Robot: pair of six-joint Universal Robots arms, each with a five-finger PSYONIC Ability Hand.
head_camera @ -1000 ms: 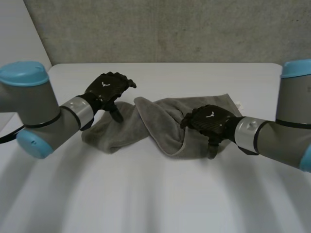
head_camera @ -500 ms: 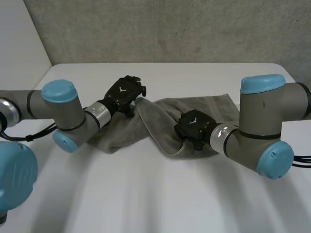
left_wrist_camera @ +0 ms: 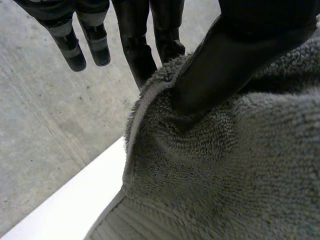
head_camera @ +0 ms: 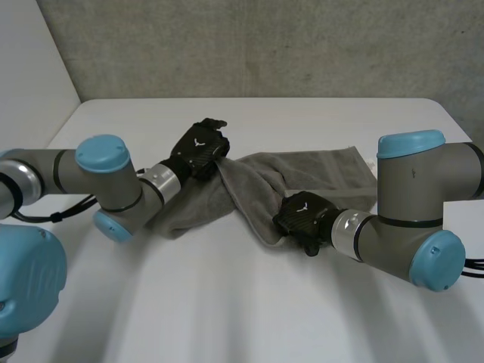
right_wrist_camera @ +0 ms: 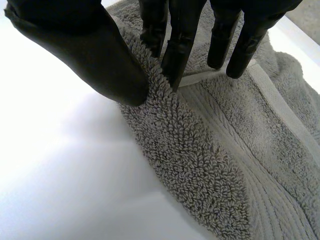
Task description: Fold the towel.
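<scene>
A grey terry towel (head_camera: pixel 249 189) lies crumpled across the middle of the white table (head_camera: pixel 227 302). My left hand (head_camera: pixel 200 147) is at the towel's far left part, where a fold stands up. In the left wrist view its thumb (left_wrist_camera: pixel 215 65) presses the towel's hemmed edge (left_wrist_camera: pixel 145 100) against two fingers, while the other fingers stay straight and free. My right hand (head_camera: pixel 302 213) sits at the towel's near edge. In the right wrist view its thumb (right_wrist_camera: pixel 85 55) and fingers (right_wrist_camera: pixel 175 55) pinch a ridge of the towel (right_wrist_camera: pixel 215 165) beside a hemmed corner.
A concrete wall (head_camera: pixel 249 45) rises behind the table's far edge. A small white tag (head_camera: pixel 374 161) sticks out at the towel's right end. Bare table spreads in front of the towel and to both sides.
Both hands went from open to pinched on the towel. The left hand shifted right onto the raised fold; the right hand slid down to the near edge. Both arms swung inward.
</scene>
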